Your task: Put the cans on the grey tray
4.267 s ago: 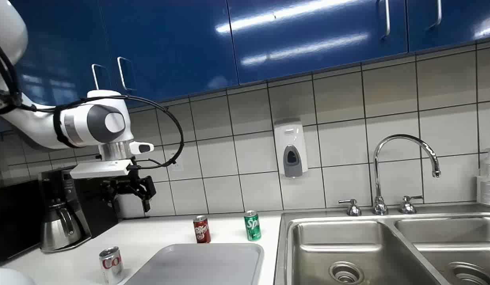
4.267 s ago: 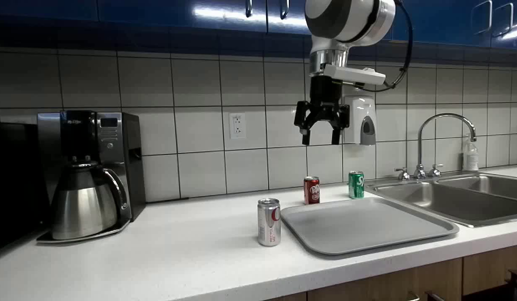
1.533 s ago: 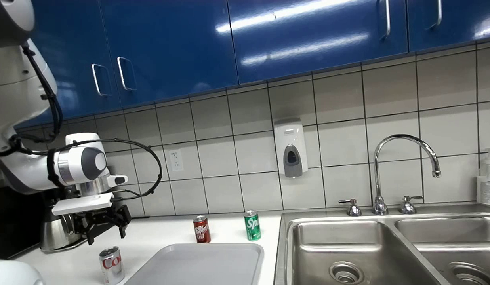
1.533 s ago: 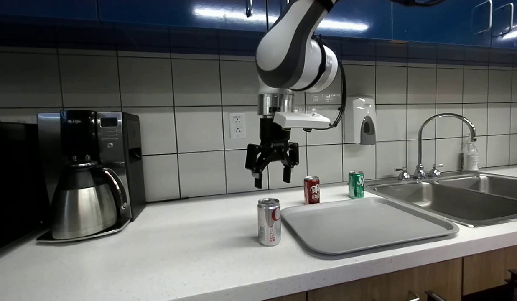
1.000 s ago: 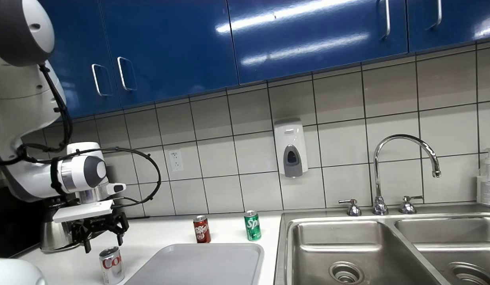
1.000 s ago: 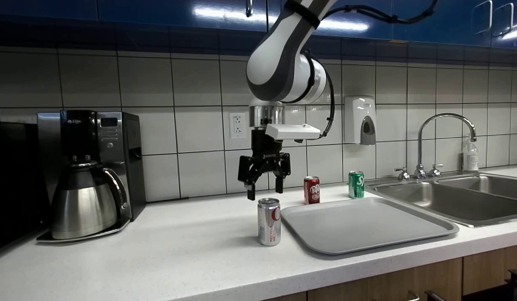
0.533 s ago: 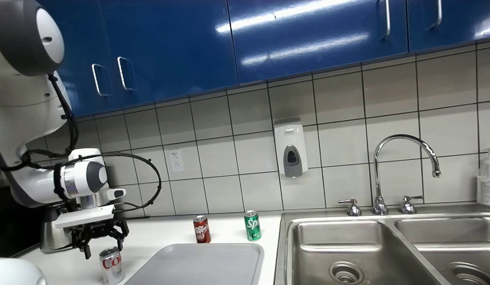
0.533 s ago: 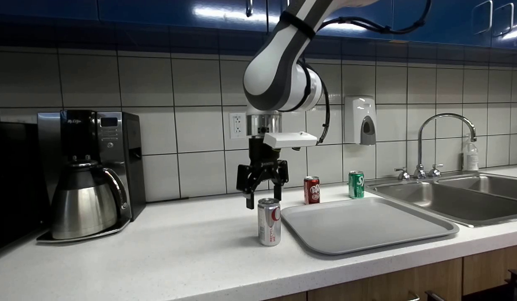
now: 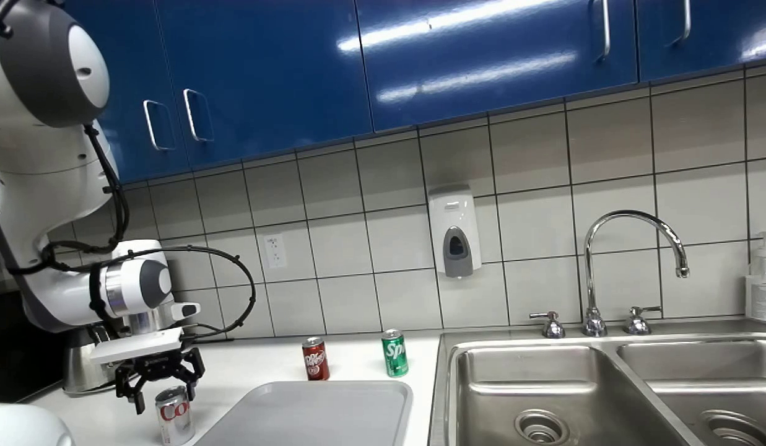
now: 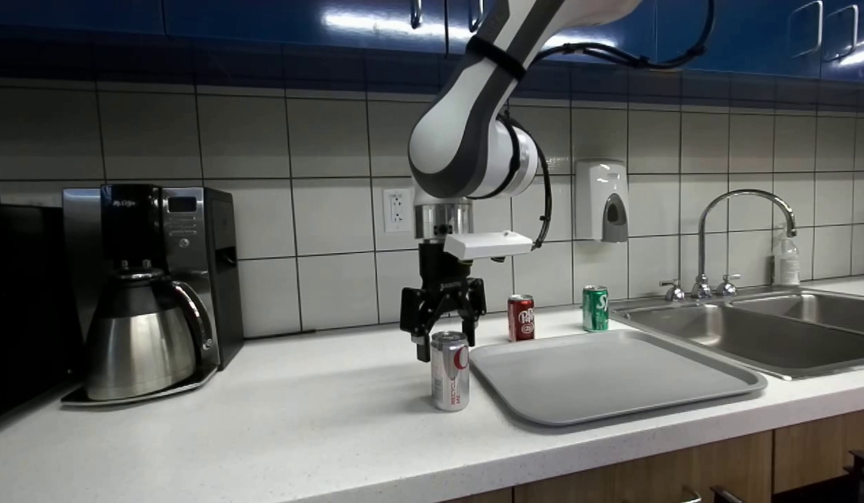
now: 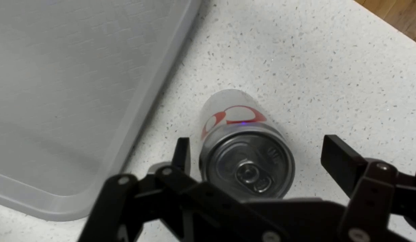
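Note:
The silver-white can (image 10: 449, 381) with red marks stands upright on the counter, just beside the grey tray (image 10: 613, 377). My gripper (image 10: 446, 347) is open and pointing down, its fingertips at about the height of the can's top. In the wrist view the silver can's lid (image 11: 248, 164) lies between the two spread fingers (image 11: 342, 161), closer to the left one, with a gap showing on each side. Behind the tray, a dark red can (image 9: 316, 359) and a green can (image 9: 394, 353) stand upright on the counter. No can is on the tray.
A coffee maker with its steel pot (image 10: 142, 335) stands at the left in an exterior view. The steel double sink (image 10: 725, 335) lies to the right of the tray. A tiled wall with a soap dispenser (image 9: 455, 232) rises behind the counter, under blue cabinets (image 9: 265, 74).
My gripper has come down from high above the counter, over toward the silver can, and in the last second lowered further until its fingertips reached the can's top. The cans have not moved.

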Controlling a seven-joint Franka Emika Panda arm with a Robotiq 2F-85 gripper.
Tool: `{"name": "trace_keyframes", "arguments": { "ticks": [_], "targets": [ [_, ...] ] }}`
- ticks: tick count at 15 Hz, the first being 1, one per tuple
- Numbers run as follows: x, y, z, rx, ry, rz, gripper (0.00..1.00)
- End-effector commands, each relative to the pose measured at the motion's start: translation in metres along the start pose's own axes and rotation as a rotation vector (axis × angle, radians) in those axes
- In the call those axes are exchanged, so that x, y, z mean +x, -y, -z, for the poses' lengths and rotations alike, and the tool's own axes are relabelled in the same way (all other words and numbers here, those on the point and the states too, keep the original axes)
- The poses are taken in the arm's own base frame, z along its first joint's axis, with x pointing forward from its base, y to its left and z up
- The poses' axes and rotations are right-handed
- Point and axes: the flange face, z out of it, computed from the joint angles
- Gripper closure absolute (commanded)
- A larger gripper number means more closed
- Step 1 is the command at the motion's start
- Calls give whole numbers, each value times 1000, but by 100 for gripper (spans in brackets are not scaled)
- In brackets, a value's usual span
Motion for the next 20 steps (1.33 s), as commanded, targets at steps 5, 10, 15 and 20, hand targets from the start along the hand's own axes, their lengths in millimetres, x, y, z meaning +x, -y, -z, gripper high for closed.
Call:
{"name": "trace_keyframes", "arguments": {
  "ticks": [5, 10, 15, 20],
  "targets": [
    [14, -10, -19, -32, 22, 18, 0],
    [29, -13, -26, -36, 15, 29, 0],
    [34, -12, -23, -41, 5, 31, 0],
    [28, -6, -19, -37, 2, 34, 0]
  ]
}}
